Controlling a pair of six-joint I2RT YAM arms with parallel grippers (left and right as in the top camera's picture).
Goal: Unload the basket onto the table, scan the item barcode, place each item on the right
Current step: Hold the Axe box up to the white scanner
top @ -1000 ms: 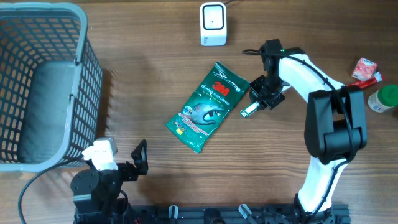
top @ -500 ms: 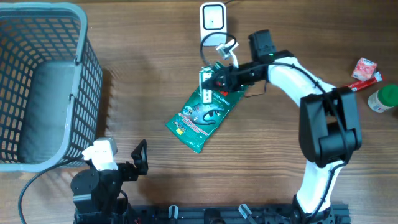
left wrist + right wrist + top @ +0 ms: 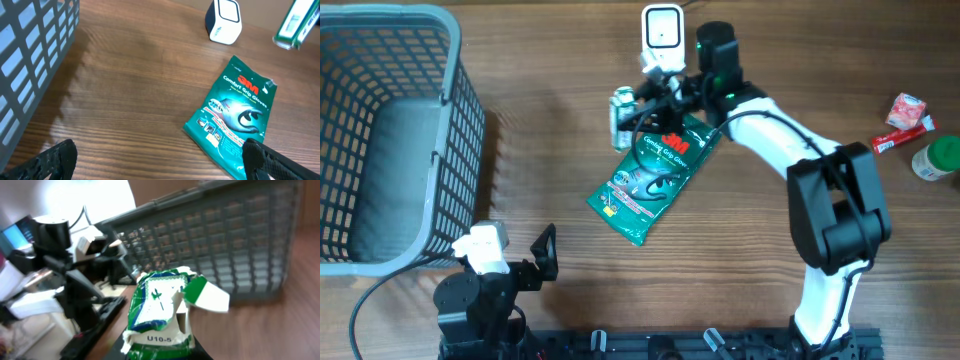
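The worktop point(image 3: 540, 120) is brown wood with a visible grain and a fairly matte finish. The right fingers point(image 3: 648, 100) are pinched narrow around a small box point(image 3: 621, 120). It's green and white, thin cardboard by the look of it, and a bit crumpled. In the right wrist view one white flap sticks out to the side, and a white label near the fingers reads "U10-5".

The box hangs off the fingertips, clear of the wood. Just behind the right fingers is the scanner point(image 3: 662, 38), a small white rounded block with a dark window in its face and smooth glossy plastic. I can't tell whether the box's barcode is facing it.

Right below those fingers is a glove packet point(image 3: 650, 175). It's a flat, shiny green pouch with a red logo and white print, and it lies at an angle.

The left fingers point(image 3: 52, 160) are spread wide with nothing between them, black and rough-textured at the tips. They're well away from the box, which shows at the far top right corner of the left wrist view.

Off to the left of those fingers is a basket point(image 3: 450, 60). It's grey plastic with walls in an open square lattice, rounded corners and a smooth solid floor.

Far out beyond the right arm's base, near the edge, are a crinkly red packet point(image 3: 904, 112) and a green-lidded bottle point(image 3: 938, 158).
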